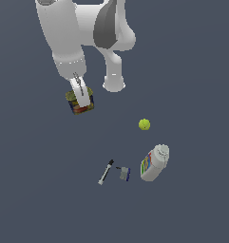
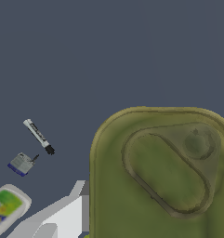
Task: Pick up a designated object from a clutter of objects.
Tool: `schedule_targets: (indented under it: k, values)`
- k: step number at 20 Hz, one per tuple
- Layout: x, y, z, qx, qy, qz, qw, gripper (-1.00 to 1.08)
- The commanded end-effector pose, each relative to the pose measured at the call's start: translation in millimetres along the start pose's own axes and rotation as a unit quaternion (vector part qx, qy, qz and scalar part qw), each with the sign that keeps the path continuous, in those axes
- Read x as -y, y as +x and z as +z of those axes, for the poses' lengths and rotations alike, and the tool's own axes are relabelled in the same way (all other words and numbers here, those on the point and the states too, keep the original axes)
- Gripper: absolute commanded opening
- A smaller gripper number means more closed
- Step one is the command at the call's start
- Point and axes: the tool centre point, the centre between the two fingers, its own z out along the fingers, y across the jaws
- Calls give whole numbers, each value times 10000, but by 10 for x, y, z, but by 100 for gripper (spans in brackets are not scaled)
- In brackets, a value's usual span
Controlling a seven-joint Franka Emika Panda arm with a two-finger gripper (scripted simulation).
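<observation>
Gripper (image 1: 81, 97) closed around the small squat olive-green tin (image 1: 81, 103) with red, blue and yellow side label; a white finger (image 1: 79, 89) crosses the tin's face. Wrist view: tin's olive lid (image 2: 164, 176) fills much of the frame, close under the camera, one pale finger (image 2: 62, 216) alongside it. Whether the tin rests on the dark grey-blue floor (image 1: 192, 57) cannot be told. Well apart from the gripper: yellow-green ball (image 1: 144, 124); farther off, white bottle with colourful label (image 1: 154, 163), standing upright; small grey-blue block (image 1: 124, 173) just beside it; black-and-white marker pen (image 1: 105, 172) near the block.
</observation>
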Motion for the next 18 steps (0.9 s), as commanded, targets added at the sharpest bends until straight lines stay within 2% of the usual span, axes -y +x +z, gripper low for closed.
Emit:
schedule_targets:
  k: [1,10,18]
  values:
    - [-35,-42,-228,-11,9,1,10000,-100]
    - [-103,-150,-754,-5,13,-5,10000,-100]
    - [-106,-171,-892,0,16,-10,10000,-100]
